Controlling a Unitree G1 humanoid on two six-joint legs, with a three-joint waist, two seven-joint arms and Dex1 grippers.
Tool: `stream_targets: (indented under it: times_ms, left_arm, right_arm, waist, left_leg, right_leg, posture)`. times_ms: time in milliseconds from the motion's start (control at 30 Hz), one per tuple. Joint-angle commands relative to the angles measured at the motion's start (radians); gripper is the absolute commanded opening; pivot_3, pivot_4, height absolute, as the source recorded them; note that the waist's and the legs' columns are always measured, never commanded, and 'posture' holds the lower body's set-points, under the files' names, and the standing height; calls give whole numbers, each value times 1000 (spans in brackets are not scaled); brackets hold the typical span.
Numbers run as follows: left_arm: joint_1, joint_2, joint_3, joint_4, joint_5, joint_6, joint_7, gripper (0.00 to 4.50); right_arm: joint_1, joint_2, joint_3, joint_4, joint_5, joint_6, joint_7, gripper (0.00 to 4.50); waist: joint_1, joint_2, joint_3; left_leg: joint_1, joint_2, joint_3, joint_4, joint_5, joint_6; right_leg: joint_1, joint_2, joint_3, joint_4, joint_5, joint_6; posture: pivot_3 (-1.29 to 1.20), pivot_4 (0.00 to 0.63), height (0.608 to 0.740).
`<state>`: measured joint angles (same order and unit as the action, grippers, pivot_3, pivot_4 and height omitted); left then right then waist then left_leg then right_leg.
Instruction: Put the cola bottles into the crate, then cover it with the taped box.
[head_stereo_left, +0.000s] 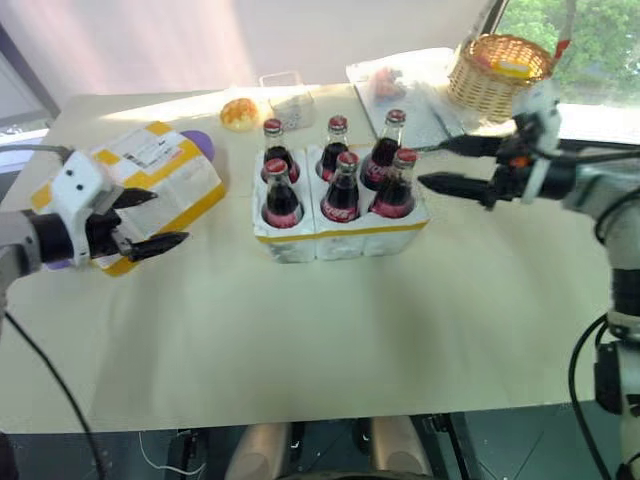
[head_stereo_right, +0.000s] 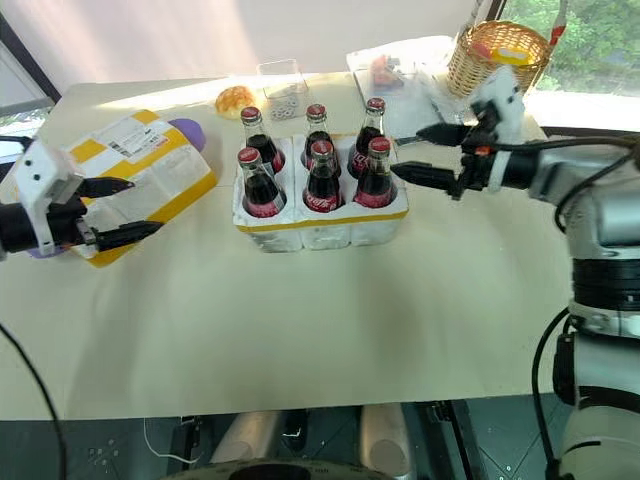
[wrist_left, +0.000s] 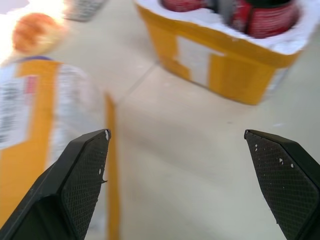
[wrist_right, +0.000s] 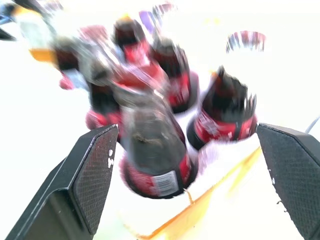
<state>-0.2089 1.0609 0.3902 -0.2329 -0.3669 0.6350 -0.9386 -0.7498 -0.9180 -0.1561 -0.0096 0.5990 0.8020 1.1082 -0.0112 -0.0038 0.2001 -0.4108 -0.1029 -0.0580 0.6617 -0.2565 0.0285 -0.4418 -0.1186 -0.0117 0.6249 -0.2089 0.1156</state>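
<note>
At the counter's (head_stereo_left: 300, 340) centre we see six glass cola bottles (head_stereo_left: 341, 190) standing in the white foam crate (head_stereo_left: 340, 238); the taped box (head_stereo_left: 150, 190) lies left. Our left tool (head_stereo_left: 148, 220) and right tool (head_stereo_left: 440, 165) gape wide, empty.

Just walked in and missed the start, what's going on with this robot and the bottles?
All six cola bottles stand in the crate mid-table. The right end effector is open beside the crate's right side, holding nothing. The left end effector is open at the taped box, which lies left of the crate and is not yet gripped. Covering the crate is the step left.
</note>
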Motion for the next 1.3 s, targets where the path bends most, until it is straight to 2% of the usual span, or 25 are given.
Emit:
stream_targets:
  times_ms: [33,133,300,467,633,933,1200,1300]
  left_arm:
    - [119,44,98,-5,186,-66,125,4500]
    - [226,42,110,1,328,-110,244,4500]
    - [369,17,116,0,487,-181,359,4500]
    - [425,-4,72,53,596,-224,445,4500]
    - [355,-32,-30,177,636,-292,503,4500]
    - [153,-72,-223,450,745,-467,657,4500]
    - [48,-89,-313,648,799,-589,762,4500]
    - [28,-92,-325,681,796,-612,768,3628]
  right_arm:
    - [39,-95,-111,-46,58,32,49,4461]
    - [58,-138,-143,-15,33,-4,32,4461]
    - [77,-162,-178,37,27,-25,26,4461]
    - [118,-190,-187,36,31,-39,57,4461]
    - [177,-239,-209,-15,67,-36,144,4461]
    - [187,-280,-244,-2,84,-37,159,4461]
    - [248,-295,-293,27,81,-77,196,4461]
    - [256,-291,-292,36,73,-95,195,4500]
  waist:
    - [-1,0,0]
    - [0,0,0]
    - [1,0,0]
    - [6,0,0]
    - [15,1,0]
    - [26,0,0]
    - [24,1,-1]
    - [23,1,-1]
  left_leg:
    - [0,0,0,0,0,0]
    - [1,1,1,-1,0,0]
    - [1,3,2,-1,0,0]
    - [0,3,2,-3,-1,0]
    - [0,3,3,-4,-1,0]
    - [0,4,4,-4,-1,0]
    - [1,4,4,-4,-1,0]
    - [1,5,5,-4,0,-1]
  right_leg:
    - [0,0,0,0,0,0]
    - [0,-1,0,-1,0,0]
    - [1,0,0,-4,0,0]
    - [0,-1,0,-6,0,0]
    - [0,-1,0,-6,0,0]
    - [0,0,0,-6,1,0]
    - [0,0,0,-6,2,0]
    - [0,0,0,-6,2,0]
  posture:
    - [0,150,740]
    - [0,150,740]
    - [0,150,740]
    - [0,150,740]
    - [0,150,740]
    - [0,150,740]
    - [0,150,740]
    - [0,150,740]
